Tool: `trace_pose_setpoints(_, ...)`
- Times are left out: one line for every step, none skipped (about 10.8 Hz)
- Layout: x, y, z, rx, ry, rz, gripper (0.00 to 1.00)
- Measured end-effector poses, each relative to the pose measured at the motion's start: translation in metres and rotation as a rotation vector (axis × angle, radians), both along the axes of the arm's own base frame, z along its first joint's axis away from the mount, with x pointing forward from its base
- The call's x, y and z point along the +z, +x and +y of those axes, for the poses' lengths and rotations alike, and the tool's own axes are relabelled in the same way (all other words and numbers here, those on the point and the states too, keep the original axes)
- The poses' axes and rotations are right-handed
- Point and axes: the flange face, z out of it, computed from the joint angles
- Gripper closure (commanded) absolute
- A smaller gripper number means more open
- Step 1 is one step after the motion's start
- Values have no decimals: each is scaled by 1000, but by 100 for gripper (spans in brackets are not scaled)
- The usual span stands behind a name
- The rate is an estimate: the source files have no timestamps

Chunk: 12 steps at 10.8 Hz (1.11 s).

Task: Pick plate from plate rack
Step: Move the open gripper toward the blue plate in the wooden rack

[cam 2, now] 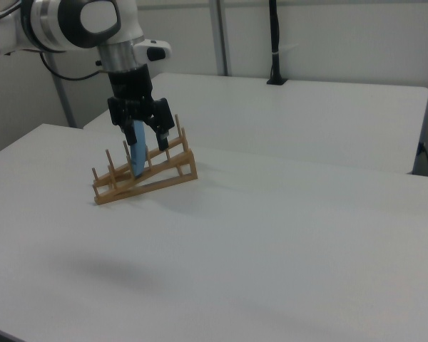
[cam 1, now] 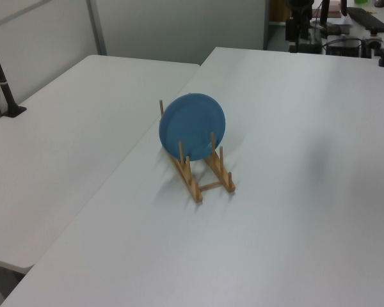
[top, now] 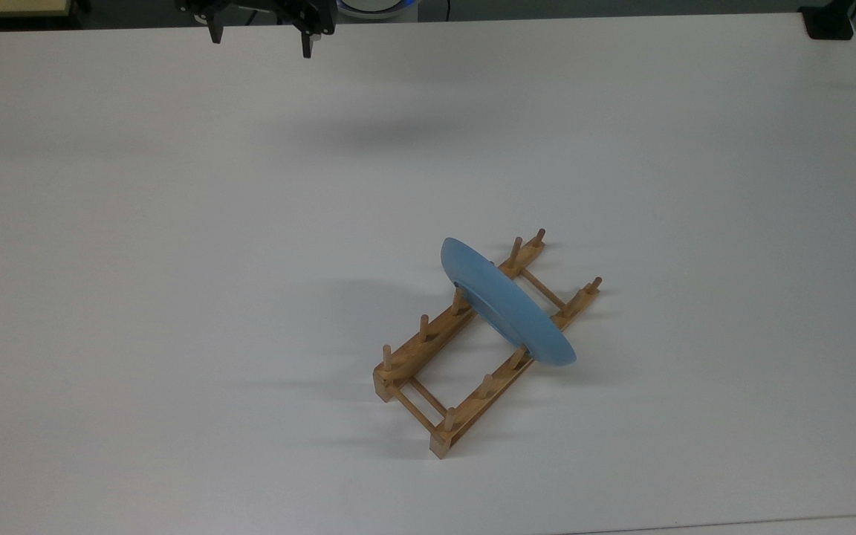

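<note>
Top view is showing the claw (top: 258, 41) hanging at the upper left of the frame above the white table (top: 175, 260), its two fingers spread wide and gripping nothing. Right of centre, the plate (top: 506, 303) is standing on edge in the plate rack (top: 428, 349), wedged between its pegs, well apart from the claw.

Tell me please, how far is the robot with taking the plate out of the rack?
Nothing looks done yet: the plate stands on edge between the pegs of the plate rack. In hand: the gripper is open and holds nothing, at the table's far edge in the top view, well away from the rack. Left: reaching the plate, closing on its rim and lifting it out.
</note>
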Motion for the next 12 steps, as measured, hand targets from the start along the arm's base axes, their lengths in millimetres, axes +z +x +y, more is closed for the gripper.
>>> trace_pose_setpoints(0,0,0,0,0,0,0)
trace_pose_setpoints(1,0,1,1,0,-1,0)
trace_pose_setpoints(5,1,3,5,0,-13,0)
trace_pose_setpoints(13,3,6,12,-1,-41,0)
trace_pose_setpoints(20,6,10,23,-2,-75,0)
trace_pose_setpoints(24,11,21,46,-3,-116,0)
trace_pose_setpoints(25,18,42,86,-1,-157,0)
trace_pose_setpoints(21,26,67,114,-3,-193,0)
trace_pose_setpoints(12,36,90,112,-15,-227,0)
trace_pose_setpoints(-1,47,112,98,-35,-263,0)
trace_pose_setpoints(-15,58,133,84,-61,-300,0)
trace_pose_setpoints(-29,65,153,69,-78,-328,6)
